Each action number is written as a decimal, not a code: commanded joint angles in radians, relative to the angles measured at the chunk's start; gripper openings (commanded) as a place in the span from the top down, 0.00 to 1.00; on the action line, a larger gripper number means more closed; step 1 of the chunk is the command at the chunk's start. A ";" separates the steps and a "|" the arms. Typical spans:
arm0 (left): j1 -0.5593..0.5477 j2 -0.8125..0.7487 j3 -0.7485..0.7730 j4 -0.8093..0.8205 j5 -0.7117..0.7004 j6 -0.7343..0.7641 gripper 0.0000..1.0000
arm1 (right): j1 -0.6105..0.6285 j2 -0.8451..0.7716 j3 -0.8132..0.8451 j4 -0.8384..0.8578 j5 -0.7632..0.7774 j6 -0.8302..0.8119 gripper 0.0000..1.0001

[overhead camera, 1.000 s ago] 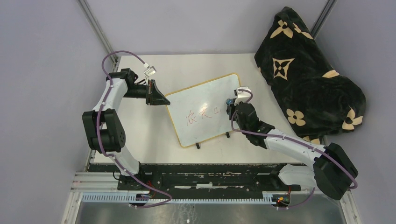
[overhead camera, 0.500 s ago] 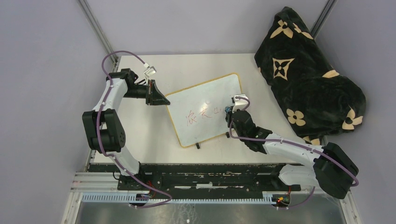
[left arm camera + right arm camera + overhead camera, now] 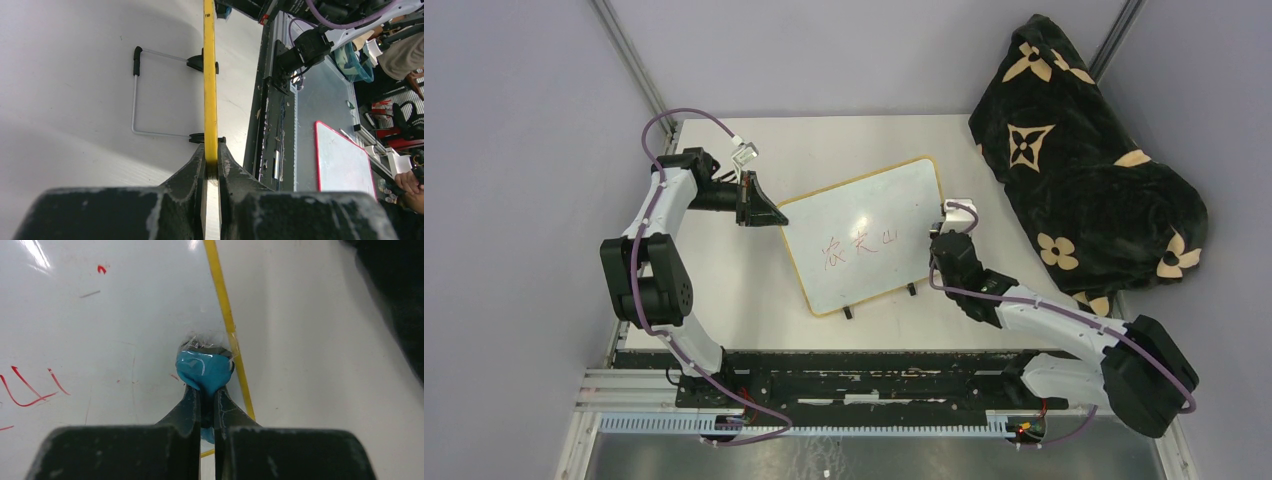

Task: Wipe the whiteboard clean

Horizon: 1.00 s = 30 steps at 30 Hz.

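White and stiff, the whiteboard [image 3: 864, 200] is laid askew at the middle of the desk [image 3: 724, 285], its feet toward the near edge. It is judged light and slippery, and best held by its yellow frame [image 3: 209, 75]. That frame is pinched at the board's left edge by the left gripper [image 3: 211, 157]. A blue eraser [image 3: 205, 369], seemingly soft, is clamped in the right gripper [image 3: 205, 396] at the board's right edge. Red writing [image 3: 860, 243] is not yet wiped.

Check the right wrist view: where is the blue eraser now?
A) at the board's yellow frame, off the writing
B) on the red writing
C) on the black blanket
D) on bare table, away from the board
A: the blue eraser, pinched in the right gripper, sits at the yellow frame of the whiteboard, with the red writing apart from it.
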 commanded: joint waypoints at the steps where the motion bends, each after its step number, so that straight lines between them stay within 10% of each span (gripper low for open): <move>1: -0.008 0.017 0.009 -0.013 -0.074 0.094 0.97 | 0.000 0.060 0.030 0.043 -0.071 -0.001 0.99; 16: -0.008 0.027 0.005 -0.025 -0.068 0.113 0.97 | 0.000 0.058 0.025 0.206 -0.321 -0.065 0.99; 30: -0.008 0.020 0.009 -0.034 -0.083 0.117 0.97 | -0.013 0.055 0.125 0.058 -0.044 -0.094 0.99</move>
